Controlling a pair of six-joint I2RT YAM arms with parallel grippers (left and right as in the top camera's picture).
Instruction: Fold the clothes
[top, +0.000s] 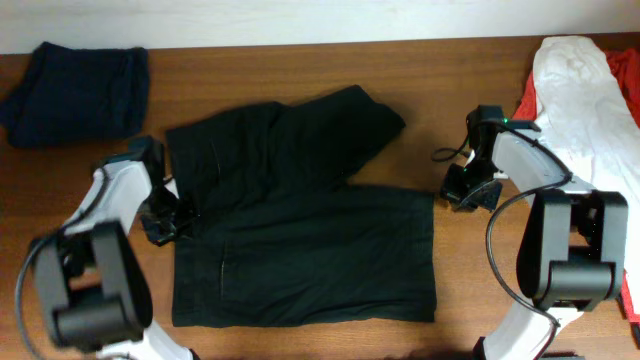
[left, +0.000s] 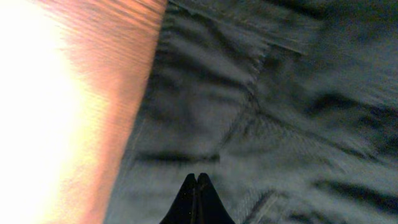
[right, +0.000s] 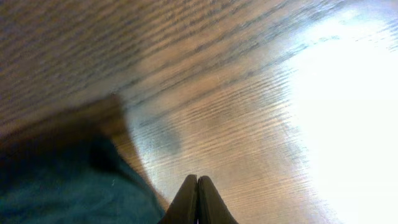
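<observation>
The clothes (top: 300, 225), one large black wrinkled garment, lie spread on the middle of the wooden table (top: 450, 80), with one part angled toward the back right. My left gripper (top: 165, 218) sits at the garment's left edge. In the left wrist view that gripper (left: 197, 178) is shut, hovering over the dark fabric (left: 280, 112) with nothing seen between its fingers. My right gripper (top: 463, 190) stands just right of the garment's right edge. In the right wrist view it (right: 198, 179) is shut over bare wood, with the cloth (right: 56, 186) at the lower left.
A folded navy-blue garment (top: 75, 90) lies at the back left corner. A white garment (top: 580, 90) and a red one (top: 628, 70) are piled at the back right, close behind the right arm. Bright glare washes out the wood in both wrist views.
</observation>
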